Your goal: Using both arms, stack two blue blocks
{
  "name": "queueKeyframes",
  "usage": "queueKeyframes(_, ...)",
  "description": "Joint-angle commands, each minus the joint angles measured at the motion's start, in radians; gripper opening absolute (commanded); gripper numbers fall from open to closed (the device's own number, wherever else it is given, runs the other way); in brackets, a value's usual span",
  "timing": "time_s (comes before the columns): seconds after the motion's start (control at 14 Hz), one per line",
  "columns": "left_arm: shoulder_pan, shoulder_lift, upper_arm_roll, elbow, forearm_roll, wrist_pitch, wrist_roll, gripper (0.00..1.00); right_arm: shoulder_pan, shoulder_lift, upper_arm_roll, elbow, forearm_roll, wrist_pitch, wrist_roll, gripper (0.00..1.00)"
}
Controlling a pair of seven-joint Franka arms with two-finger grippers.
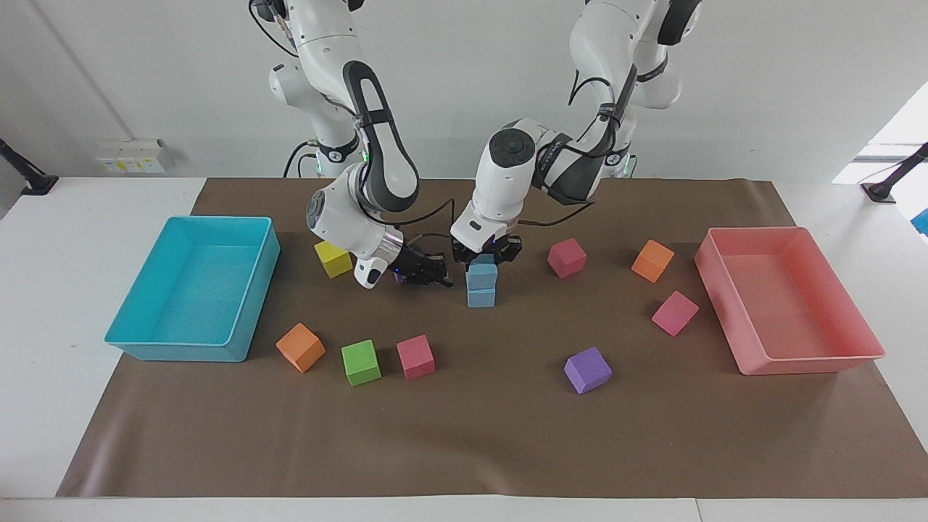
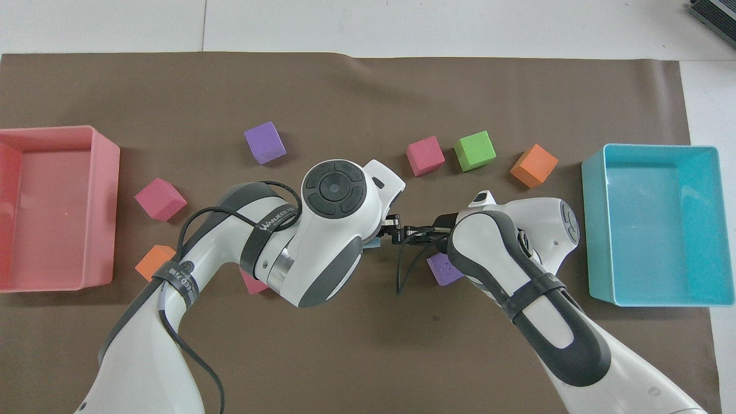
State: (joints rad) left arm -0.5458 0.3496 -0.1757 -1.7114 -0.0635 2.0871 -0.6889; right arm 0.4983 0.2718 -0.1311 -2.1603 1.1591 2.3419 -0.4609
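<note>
Two sky-blue blocks stand at the middle of the brown mat. The upper blue block (image 1: 483,275) rests on the lower blue block (image 1: 481,297). My left gripper (image 1: 486,255) points down over the stack, its fingers closed around the top of the upper block. My right gripper (image 1: 438,276) lies low, beside the stack toward the right arm's end, a small gap from it. In the overhead view the left arm hides the stack except for a blue sliver (image 2: 372,243); the right gripper (image 2: 415,232) shows beside it.
A purple cube (image 2: 444,269) lies under the right wrist, with a yellow cube (image 1: 333,259) beside it. A turquoise tray (image 1: 145,341) and a pink tray (image 1: 812,359) stand at the mat's ends. Orange (image 1: 300,346), green (image 1: 361,362), pink (image 1: 415,357) and purple (image 1: 587,370) cubes lie farther out.
</note>
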Motion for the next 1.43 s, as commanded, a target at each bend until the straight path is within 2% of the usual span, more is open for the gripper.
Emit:
queueKeyframes(0.0, -0.019, 0.014, 0.016, 0.026, -0.007, 0.004, -0.015, 0.00, -0.009, -0.005, 0.005, -0.013, 0.045, 0.016, -0.058, 0.00)
queueKeyframes(0.5, -0.010, 0.014, 0.016, 0.022, -0.002, 0.047, -0.014, 0.00, -0.009, -0.005, 0.005, -0.013, 0.045, 0.016, -0.058, 0.00)
queueKeyframes(1.36, -0.009, 0.016, 0.016, 0.004, -0.002, 0.030, -0.012, 0.00, -0.009, -0.005, 0.005, -0.013, 0.045, 0.016, -0.059, 0.00)
